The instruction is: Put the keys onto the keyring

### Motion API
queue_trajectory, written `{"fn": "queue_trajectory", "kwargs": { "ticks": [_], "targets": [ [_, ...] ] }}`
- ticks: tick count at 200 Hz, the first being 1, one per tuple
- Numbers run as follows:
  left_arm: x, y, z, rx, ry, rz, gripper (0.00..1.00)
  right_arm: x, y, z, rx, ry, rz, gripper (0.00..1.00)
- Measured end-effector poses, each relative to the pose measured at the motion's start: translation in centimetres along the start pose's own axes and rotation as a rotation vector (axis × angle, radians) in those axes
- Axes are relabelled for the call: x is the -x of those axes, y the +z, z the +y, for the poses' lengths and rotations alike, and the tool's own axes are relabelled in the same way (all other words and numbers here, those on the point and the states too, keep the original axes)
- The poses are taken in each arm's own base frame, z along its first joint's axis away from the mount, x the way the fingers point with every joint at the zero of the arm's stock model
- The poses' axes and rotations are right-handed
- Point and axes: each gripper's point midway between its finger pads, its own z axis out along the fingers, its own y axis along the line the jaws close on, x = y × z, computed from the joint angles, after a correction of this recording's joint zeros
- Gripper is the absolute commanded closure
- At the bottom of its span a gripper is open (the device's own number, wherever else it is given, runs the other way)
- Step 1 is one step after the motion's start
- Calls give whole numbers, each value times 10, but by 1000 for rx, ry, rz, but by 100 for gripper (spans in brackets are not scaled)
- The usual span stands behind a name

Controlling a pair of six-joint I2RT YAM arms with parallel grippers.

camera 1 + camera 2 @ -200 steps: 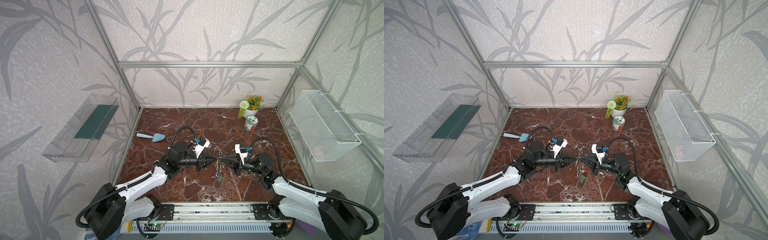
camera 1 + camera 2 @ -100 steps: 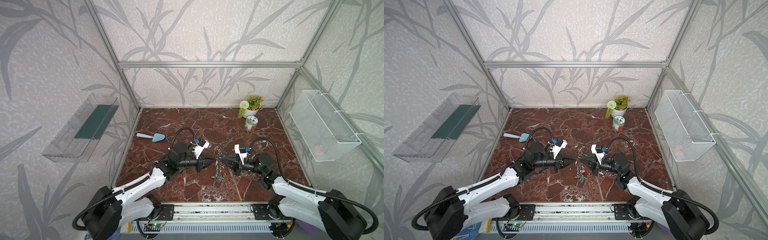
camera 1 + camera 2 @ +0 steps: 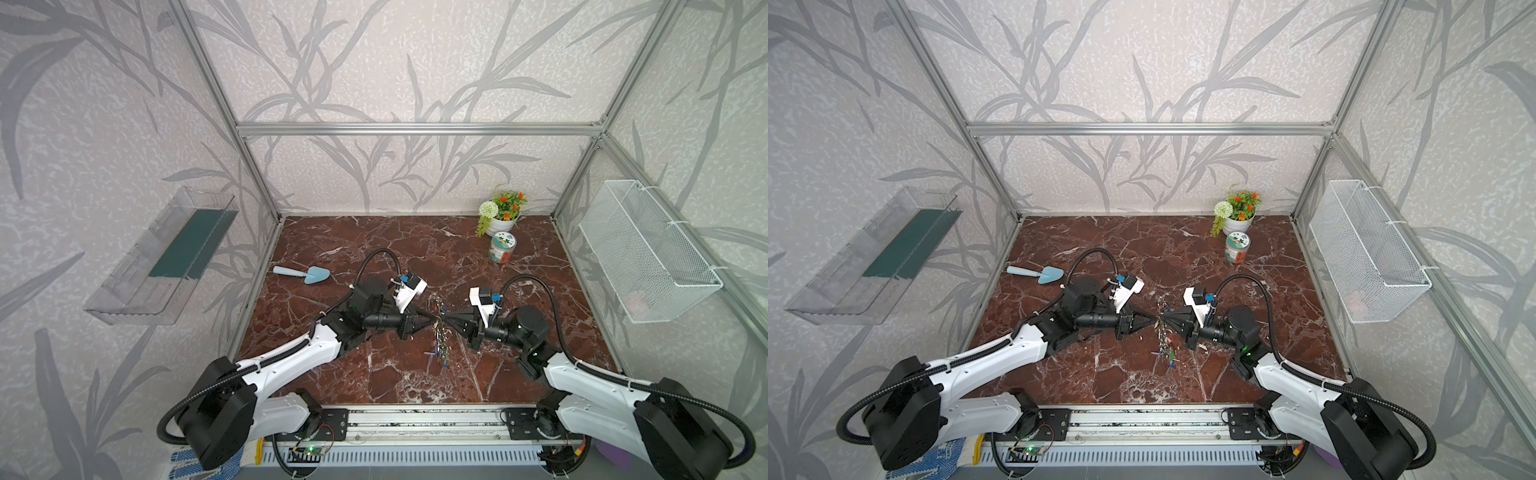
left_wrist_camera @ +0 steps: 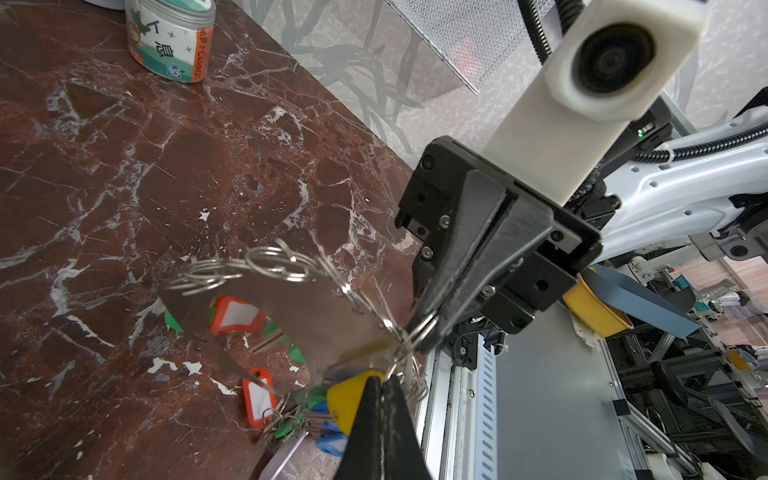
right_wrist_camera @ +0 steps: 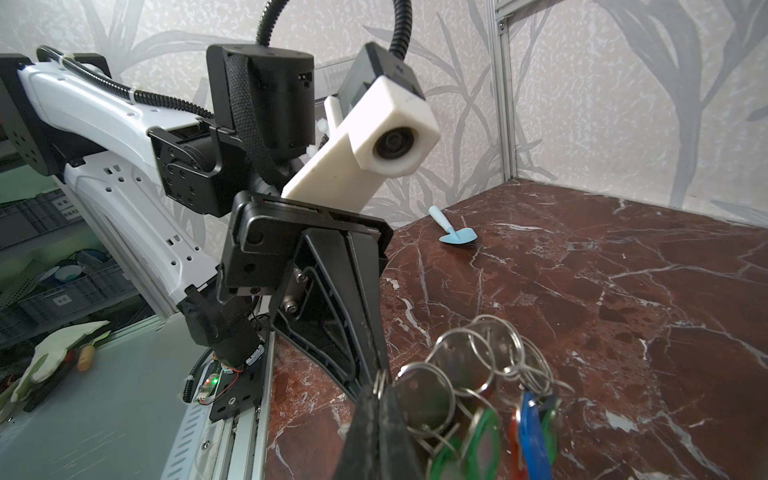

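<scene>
Left hand (image 4: 380, 380) is clamped shut beside the yellow-tagged keys (image 4: 347, 401), seemingly on their ring. Right hand (image 4: 426, 330), tip to tip with it, pinches shut on the keyring (image 4: 291, 299), held above the bench (image 4: 124, 187). Thin wire, tiny grips: any twist could slip one, drop the dangling bunch (image 3: 441, 349), or knock the hands together.

We see pale walls (image 3: 395, 62) printed with grey leaves, framed by aluminium bars (image 3: 415, 129). Under the left gripper (image 3: 431, 323) and right gripper (image 3: 445, 320) lies a red-brown marble floor (image 3: 374, 241) veined white. Well left of the left gripper a clear shelf (image 3: 124, 299) hangs on the wall; well right of the right gripper, a white mesh basket (image 3: 648, 249). Light falls evenly.
</scene>
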Motion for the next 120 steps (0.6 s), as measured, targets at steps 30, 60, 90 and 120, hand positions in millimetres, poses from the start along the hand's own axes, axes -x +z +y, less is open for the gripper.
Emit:
{"fn": "queue_trajectory", "kwargs": {
  "ticks": [30, 60, 90, 120],
  "targets": [
    [-3, 5, 4, -4, -18, 11, 96, -4, 0, -3, -13, 12, 7, 100],
    [-6, 13, 10, 1, -42, 33, 82, -5, 0, -4, -15, 16, 7, 100],
    [-8, 15, 17, 23, -57, 35, 73, -5, 0, -3, -9, 17, 8, 100],
    [-4, 12, 21, 62, -55, 13, 65, -2, 0, -2, -5, 9, -3, 100]
  ]
}}
